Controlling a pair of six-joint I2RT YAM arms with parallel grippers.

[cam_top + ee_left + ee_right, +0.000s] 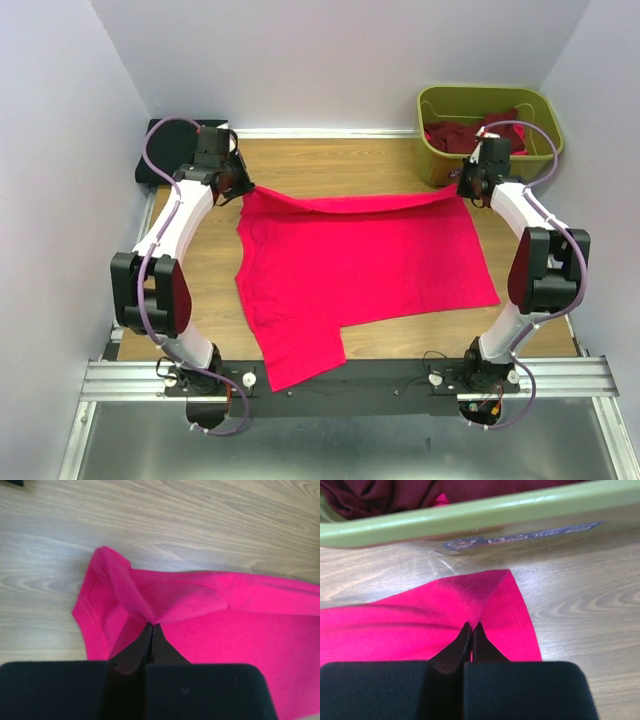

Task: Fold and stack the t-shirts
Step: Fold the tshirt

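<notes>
The wooden surface point(340, 165) carries a bright pink-red t-shirt point(370, 265), spread nearly flat. Beyond the far right corner of this t-shirt stands an olive-green tub point(440, 165), and beyond its far left corner lies a black t-shirt point(152, 165).

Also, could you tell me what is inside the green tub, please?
The green tub holds crumpled dark maroon cloth; the right wrist view shows a pink scrap among it. How many shirts there are, and anything beneath them, is covered.
</notes>
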